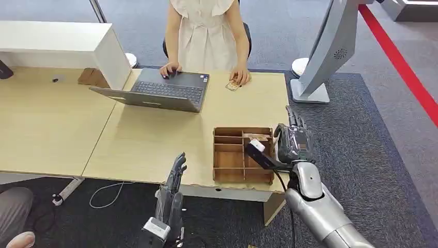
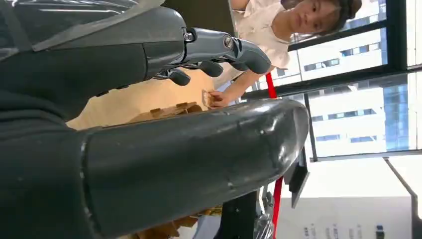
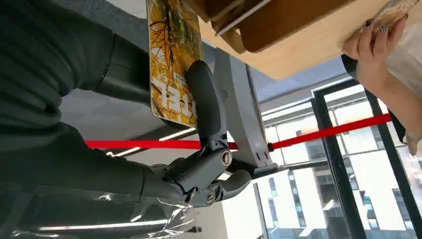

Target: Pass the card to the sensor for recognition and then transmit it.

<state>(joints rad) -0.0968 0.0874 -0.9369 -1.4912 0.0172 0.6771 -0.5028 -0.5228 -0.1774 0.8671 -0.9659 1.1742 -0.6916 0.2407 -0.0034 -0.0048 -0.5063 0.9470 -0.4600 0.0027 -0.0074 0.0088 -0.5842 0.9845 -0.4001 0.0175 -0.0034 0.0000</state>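
- Up close, the card is a thin rectangle printed in yellow and orange with dark branch-like lines and pale lettering, its top cut off by the frame edge.
- The right hand pinches it between thumb and a finger, at the right edge of the table, just beside the wooden divided tray; from the head view the card itself is hidden behind the hand.
- The left hand hangs at the front edge of the table, fingers straight and apart, gripping nothing.
- At the far edge a person rests one hand on a laptop and the other on a small card-like item, too small to identify.
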